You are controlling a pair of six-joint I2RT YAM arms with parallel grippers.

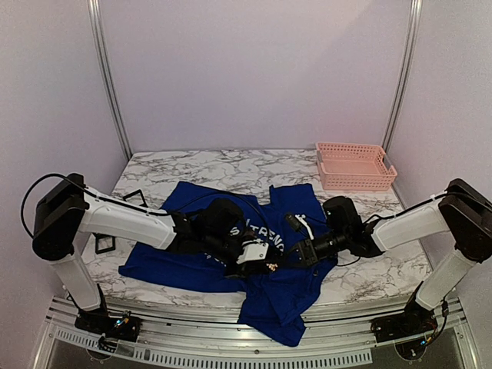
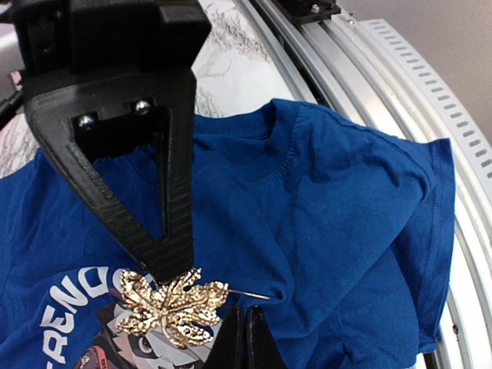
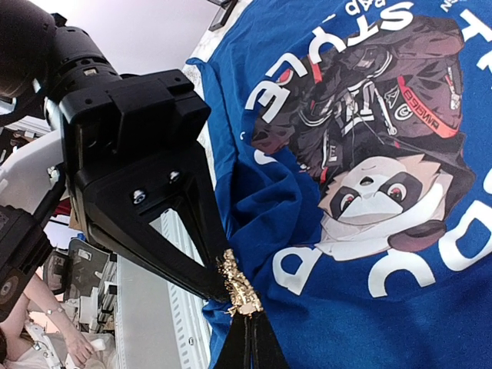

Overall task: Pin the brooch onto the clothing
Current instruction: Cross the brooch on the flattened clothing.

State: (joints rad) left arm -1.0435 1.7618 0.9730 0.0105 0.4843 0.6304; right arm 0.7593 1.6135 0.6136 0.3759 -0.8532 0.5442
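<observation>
Top camera: mounted high behind the arm bases, looking down and forward over the whole desk (image 1: pixel 192 165) to the back wall. It is the widest and farthest view.

Left wrist camera: very close, with its own left fingers (image 2: pixel 227 346) at the frame's bottom, looking toward the desk's near rail.

Right wrist camera: equally close, with its own right fingers (image 3: pixel 265 354) at the bottom, facing the left arm.

All three views share the brooch (image 2: pixel 173 307) and the blue T-shirt (image 1: pixel 173 265). Each wrist view also shows the other arm's fingers.

Probably a robotics lab, white-walled booth (image 1: pixel 254 69), aluminium frame posts (image 1: pixel 108 77), marble-patterned table (image 1: pixel 231 165).
</observation>
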